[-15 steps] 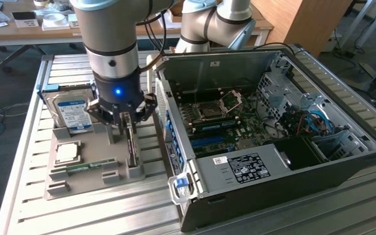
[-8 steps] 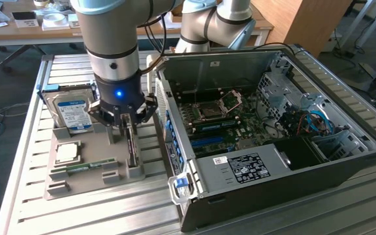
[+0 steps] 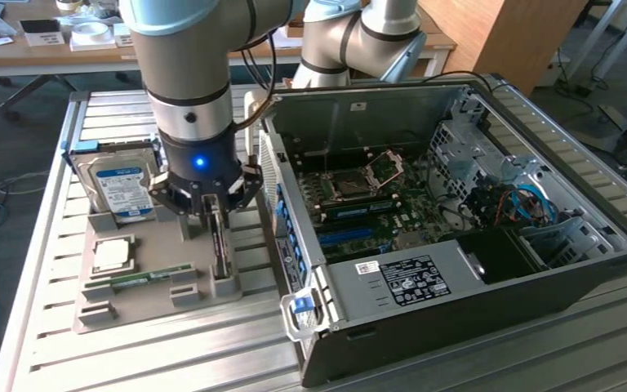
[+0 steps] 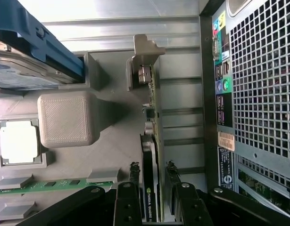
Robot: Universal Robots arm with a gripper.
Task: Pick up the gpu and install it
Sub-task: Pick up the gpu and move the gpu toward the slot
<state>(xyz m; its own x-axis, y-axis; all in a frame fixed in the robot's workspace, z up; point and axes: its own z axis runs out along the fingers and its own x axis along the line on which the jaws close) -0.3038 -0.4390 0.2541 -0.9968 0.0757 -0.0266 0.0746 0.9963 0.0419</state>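
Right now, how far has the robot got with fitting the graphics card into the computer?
Done: the gripper is down over the gpu, a jaw on each side. In hand: nothing yet; the jaws stand open and the card sits on edge in the grey holder. Left: the pick-up and the install in the open computer case.
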